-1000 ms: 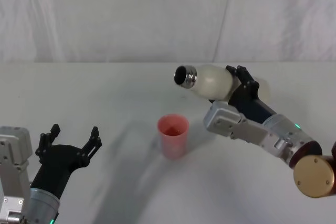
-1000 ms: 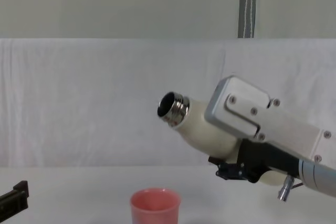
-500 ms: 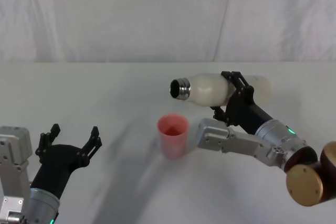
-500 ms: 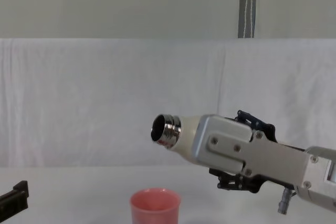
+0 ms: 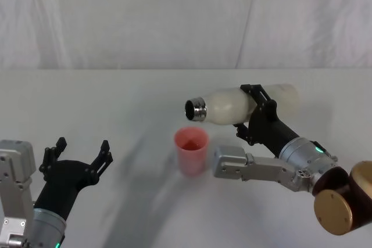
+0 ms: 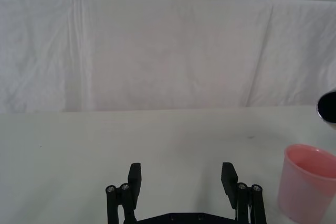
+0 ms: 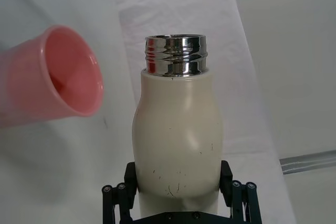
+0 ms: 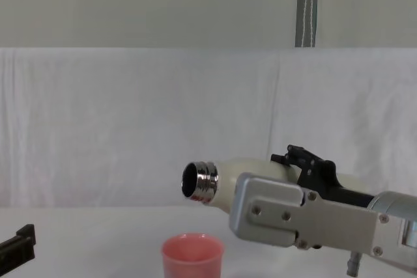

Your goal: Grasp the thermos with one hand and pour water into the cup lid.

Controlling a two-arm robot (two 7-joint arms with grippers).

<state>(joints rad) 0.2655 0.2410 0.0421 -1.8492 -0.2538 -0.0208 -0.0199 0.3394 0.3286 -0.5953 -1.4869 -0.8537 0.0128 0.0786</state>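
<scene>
The cream-white thermos (image 5: 229,104) lies almost level in the air, its silver neck (image 8: 199,182) pointing left just above and slightly right of the pink cup lid (image 5: 191,150). My right gripper (image 5: 256,111) is shut on the thermos around its middle. In the right wrist view the thermos (image 7: 177,135) fills the centre with the cup lid (image 7: 50,84) off to one side of its neck. The cup lid (image 8: 192,256) stands upright on the white table. My left gripper (image 5: 78,156) rests open near the table's front left, with nothing between its fingers (image 6: 134,178). No water is visible at the neck.
A white cloth hangs as a backdrop behind the bare table. A grey pole (image 8: 307,6) rises behind the backdrop. The right forearm's silver housing (image 5: 238,164) sits close to the cup lid on its right.
The right arm has lowered and tipped the thermos further, bringing its neck down and leftward toward the cup lid. The left gripper and the cup lid have not moved.
</scene>
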